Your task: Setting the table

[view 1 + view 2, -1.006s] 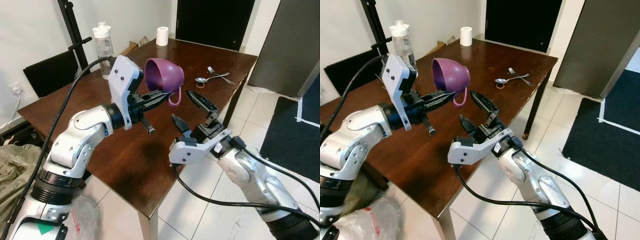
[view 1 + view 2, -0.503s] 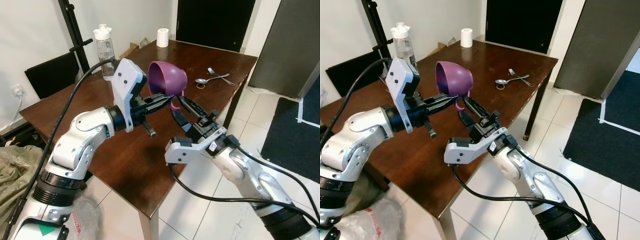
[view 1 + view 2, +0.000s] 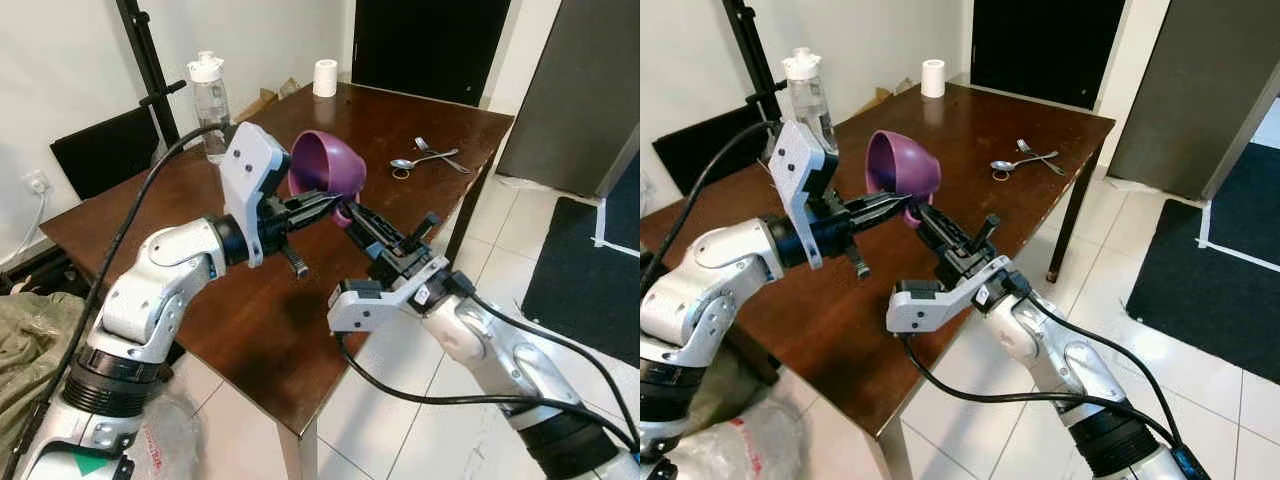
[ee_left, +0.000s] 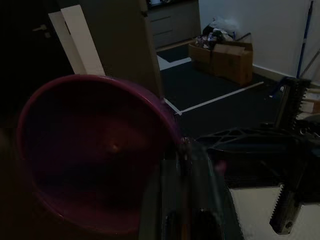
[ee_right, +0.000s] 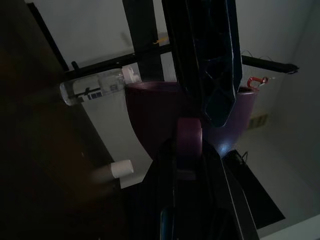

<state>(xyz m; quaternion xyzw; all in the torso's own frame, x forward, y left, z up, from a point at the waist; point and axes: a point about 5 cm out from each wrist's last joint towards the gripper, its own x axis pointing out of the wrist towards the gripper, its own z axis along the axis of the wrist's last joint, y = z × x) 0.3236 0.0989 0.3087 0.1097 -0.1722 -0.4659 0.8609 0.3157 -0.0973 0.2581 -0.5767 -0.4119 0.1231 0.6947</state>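
Table [image 3: 300, 300]: dark brown wood, running away from the robot toward a black door; the near corner lay between the two arms.
Left arm [image 3: 170, 270]: silver, reaching forward and to the right above the table.
Right arm [image 3: 480, 340]: silver, stretched from the lower right up toward the mug.
Bottle [image 3: 210, 95]: clear plastic with a white cap, upright at the table's left edge, well apart from the mug.
Mug [image 3: 327, 167]: purple, held in the air above the table, tipped on its side with the mouth facing left toward the left arm; its handle sat low on the right side, between the two grippers.
Left gripper [image 3: 322, 205]: fingers drawn narrow and pinching the mug at its lower rim; the left wrist view looked straight into the mug's mouth [image 4: 100, 155], with the fingers closed on the rim.
Right gripper [image 3: 925, 222]: long black fingers pointed up and left, their tips at the mug's handle; in the right wrist view the handle [image 5: 189, 145] lay between the two fingers, but whether they pressed on it I could not tell.
Paper roll [image 3: 324, 75]: white, upright at the far end of the table.
Spoon [image 3: 412, 160]: metal, lying near the table's far right edge.
Fork [image 3: 440, 150]: metal, lying crossed with the spoon, touching it.
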